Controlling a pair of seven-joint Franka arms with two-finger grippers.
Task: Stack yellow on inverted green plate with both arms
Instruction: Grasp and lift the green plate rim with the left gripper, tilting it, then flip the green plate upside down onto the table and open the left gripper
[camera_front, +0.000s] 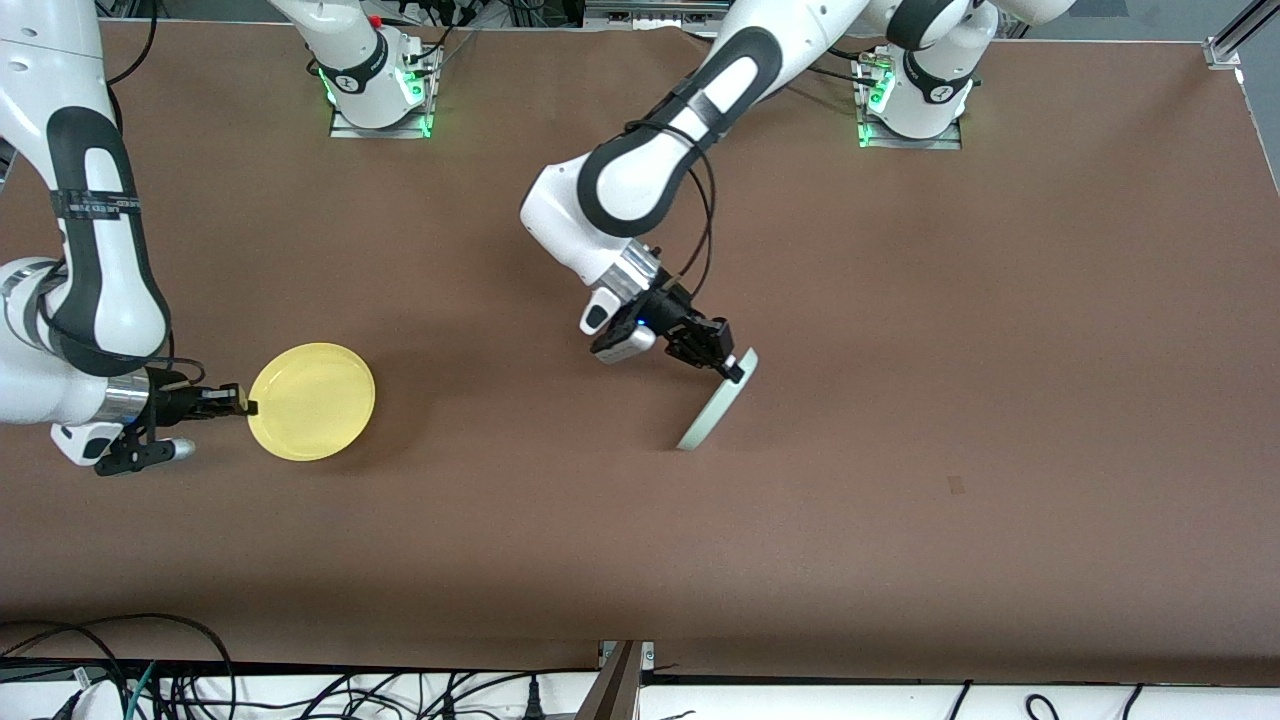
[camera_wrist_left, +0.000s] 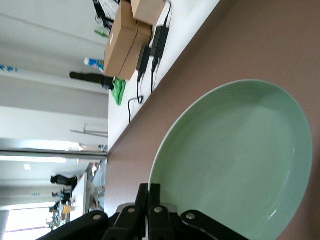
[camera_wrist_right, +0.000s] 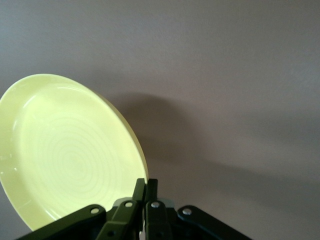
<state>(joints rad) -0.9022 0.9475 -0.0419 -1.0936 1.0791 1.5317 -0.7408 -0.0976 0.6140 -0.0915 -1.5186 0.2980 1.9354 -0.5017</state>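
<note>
Left gripper (camera_front: 737, 366) is clamped tight on the green plate (camera_front: 718, 402), tipping it on edge above mid-table to flip it, while the right gripper (camera_front: 243, 402), toward the right arm's end from it, pinches the yellow plate (camera_front: 312, 401) by its rim, lifted ready for stacking.

Even overhead light, soft shadows, sharp pictures.

Counter (camera_front: 900, 480): brown, bare over most of its spread.

Obstacles, placed from the green plate (camera_front: 718, 402):
- Green plate itself: held tilted on edge above mid-counter, lower rim clear of the surface, upper rim pinched in the left gripper (camera_front: 735, 368); the left arm slants down to it from its base.
- Yellow plate (camera_front: 312, 401): well apart, toward the right arm's end, rim clamped by the right gripper (camera_front: 243, 404), with the right arm crowding that end.

Free room: open counter between the two plates, nearer the camera than both, and toward the left arm's end.
</note>
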